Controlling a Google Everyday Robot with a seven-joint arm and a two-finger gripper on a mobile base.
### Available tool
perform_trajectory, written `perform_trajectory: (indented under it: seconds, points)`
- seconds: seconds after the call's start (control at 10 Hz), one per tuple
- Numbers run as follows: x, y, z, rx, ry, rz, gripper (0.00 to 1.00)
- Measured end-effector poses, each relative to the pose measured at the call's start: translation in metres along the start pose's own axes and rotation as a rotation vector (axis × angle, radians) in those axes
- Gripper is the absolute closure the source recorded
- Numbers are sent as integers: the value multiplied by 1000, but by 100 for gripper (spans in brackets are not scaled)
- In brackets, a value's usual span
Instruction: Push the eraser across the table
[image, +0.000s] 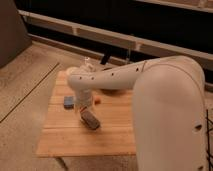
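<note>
Gripper hangs in the air over the middle of the surface (65, 141); whether it clamps anything, you cannot tell. I judge most of the push remains for you.

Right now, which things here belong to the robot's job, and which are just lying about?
Job: the eraser; the wooden table it lies on; the gripper, at the arm's lower end.
Lying about: the blue pad and the small orange tool, either side of the arm.
</note>
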Motion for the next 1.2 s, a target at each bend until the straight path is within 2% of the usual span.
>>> perform_trajectory:
  seconds: [0.2, 0.3, 0.4, 0.5, 0.6, 0.7, 0.9, 1.1, 1.2]
  points:
    - [3, -17, 1, 53, 15, -2, 35]
    - [7, -32, 3, 109, 28, -43, 35]
    - [10, -39, 3, 144, 31, -84, 35]
    - [9, -43, 0, 169, 23, -127, 35]
    - [5, -46, -6, 175, -4, -168, 35]
    - [3, -43, -9, 161, -20, -186, 35]
    - [0, -19, -17, 28, -73, -231, 35]
    - [4, 2, -20, -124, -101, -266, 35]
    - [7, 7, -18, -166, -100, -281, 35]
